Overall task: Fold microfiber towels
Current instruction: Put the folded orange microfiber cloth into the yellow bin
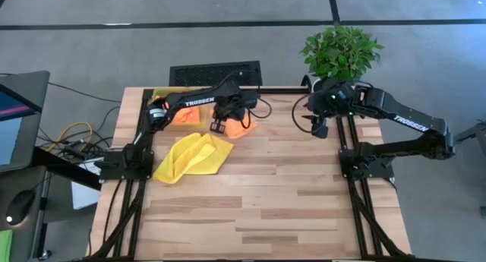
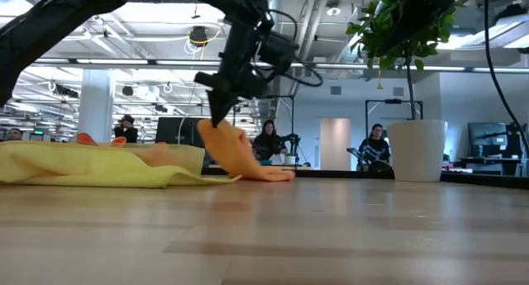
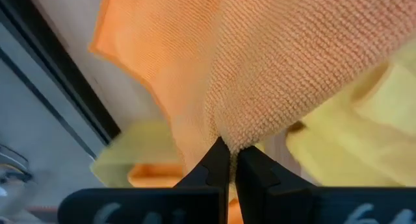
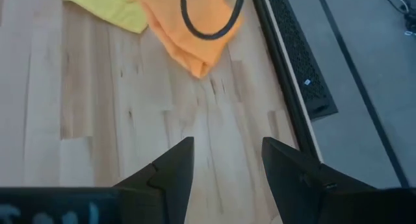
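High view. Left gripper (image 1: 218,125) sits over the far-left part of the table (image 1: 288,194), at about 11 o'clock from the table's centre, jaws pinched shut on an orange towel (image 1: 241,127). That towel lies at the far edge, partly under the arm. A second patch of orange cloth (image 1: 184,116) shows just to its 9 o'clock, beneath the arm's forearm; whether it is a separate towel cannot be told. Yellow towel (image 1: 194,156) lies rumpled on the wood at 7 o'clock from the gripper, near it. Right gripper (image 1: 317,126) hangs at about 1 o'clock from table centre, near the far edge, well apart from the towels. Potted plant (image 1: 339,52) stands just beyond the table at 1 o'clock from it.

Low view. Left gripper (image 2: 216,111) points down, fingertips closed on a raised peak of the orange towel (image 2: 244,159); the rest of the cloth drapes down to the tabletop. Yellow towel (image 2: 91,171) lies flat at its 9 o'clock. White plant pot (image 2: 417,150) stands at 3 o'clock. People sit in the room behind.

Left wrist view. The two dark fingers (image 3: 209,169) meet, with a fold of orange towel (image 3: 273,62) clamped at their tips. Yellow cloth (image 3: 364,139) shows behind.

Right wrist view. Right gripper (image 4: 226,165) has its jaws half open, holding nothing, bare wood between them. Orange towel (image 4: 188,45) and yellow towel (image 4: 107,6) lie ahead.
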You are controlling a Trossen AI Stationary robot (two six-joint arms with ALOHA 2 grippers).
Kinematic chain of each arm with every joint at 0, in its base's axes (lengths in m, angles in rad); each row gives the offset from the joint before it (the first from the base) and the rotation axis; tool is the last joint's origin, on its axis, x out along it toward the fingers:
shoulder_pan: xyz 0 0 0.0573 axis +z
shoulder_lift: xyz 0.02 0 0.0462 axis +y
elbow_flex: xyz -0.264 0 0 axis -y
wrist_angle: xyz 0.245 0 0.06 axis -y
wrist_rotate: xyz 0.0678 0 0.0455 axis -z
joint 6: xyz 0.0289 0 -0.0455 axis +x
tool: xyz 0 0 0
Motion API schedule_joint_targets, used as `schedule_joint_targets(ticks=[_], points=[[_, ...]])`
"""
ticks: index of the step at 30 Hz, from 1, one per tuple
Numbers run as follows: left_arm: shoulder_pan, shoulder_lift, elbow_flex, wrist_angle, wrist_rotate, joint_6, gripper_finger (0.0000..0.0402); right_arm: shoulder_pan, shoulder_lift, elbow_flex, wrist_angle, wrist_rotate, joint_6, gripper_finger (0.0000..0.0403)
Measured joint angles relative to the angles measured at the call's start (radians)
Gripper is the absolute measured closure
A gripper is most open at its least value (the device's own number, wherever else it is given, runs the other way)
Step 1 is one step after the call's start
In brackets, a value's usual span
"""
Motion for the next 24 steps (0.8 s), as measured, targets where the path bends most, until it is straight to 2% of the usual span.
schedule_joint_targets(ticks=[6,11,13,18,24], points=[[0.053,-0.097,-0.138,0.01,-0.03,-0.003,0.0401,-0.014,0.0,0.0,0.014,-0.002,-0.021,0.0198],[0.098,-0.155,-0.226,0.013,-0.139,0.039,0.0401,-0.02,0.0,0.0,0.038,-0.003,-0.03,0.0198],[0.117,-0.172,-0.256,0.001,-0.149,0.064,0.0401,-0.02,0.0,0.0,0.045,-0.003,-0.04,0.0198],[0.166,-0.17,-0.332,0.004,-0.168,0.062,0.0399,-0.019,0.0,0.0,0.064,-0.004,-0.042,0.0198],[0.204,-0.17,-0.391,0.002,-0.311,0.111,0.0399,-0.019,0.0,0.0,0.064,-0.004,-0.047,0.0198]])
